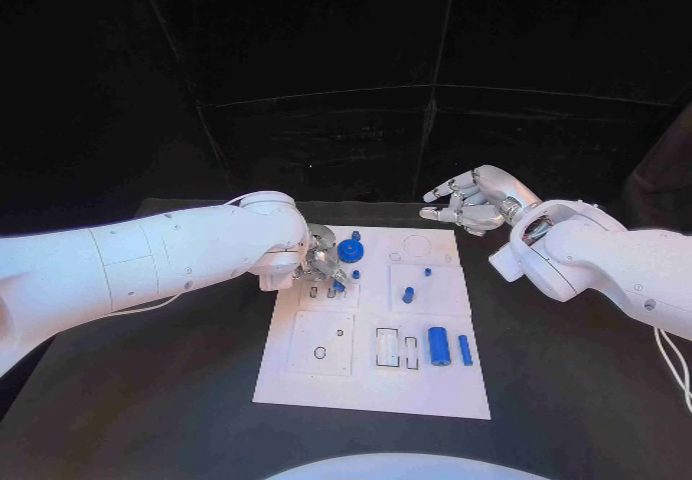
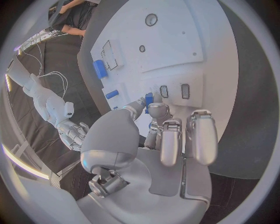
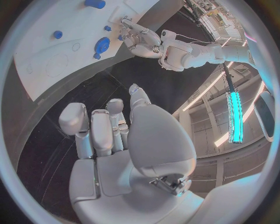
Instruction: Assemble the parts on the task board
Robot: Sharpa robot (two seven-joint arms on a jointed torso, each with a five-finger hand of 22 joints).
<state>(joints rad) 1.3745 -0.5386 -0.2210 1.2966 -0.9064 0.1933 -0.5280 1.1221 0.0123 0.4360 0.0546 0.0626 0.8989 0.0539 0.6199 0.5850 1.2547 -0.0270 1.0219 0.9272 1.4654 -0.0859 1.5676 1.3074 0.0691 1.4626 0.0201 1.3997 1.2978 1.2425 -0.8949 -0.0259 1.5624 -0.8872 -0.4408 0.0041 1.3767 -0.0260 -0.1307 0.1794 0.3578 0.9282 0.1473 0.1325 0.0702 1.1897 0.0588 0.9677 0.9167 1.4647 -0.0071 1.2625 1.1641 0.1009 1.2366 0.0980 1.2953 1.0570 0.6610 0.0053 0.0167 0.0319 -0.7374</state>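
The left hand (image 1: 320,262) pinches a small blue peg (image 2: 149,99) at the white board's (image 1: 433,390) upper-left slots; it looks light, stiff, slippery, best held by its sides. The right hand (image 1: 476,205) hovers beyond the board, fingers loosely apart, empty.

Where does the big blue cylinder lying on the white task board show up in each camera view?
Head view: big blue cylinder on the task board, near-right part, beside the rectangular slots.
Left wrist view: cylinder beside those same slots, beyond the left hand.
Right wrist view: cylinder out of view beyond the top edge, on the board past the left hand.
Shared landmark: the left hand.
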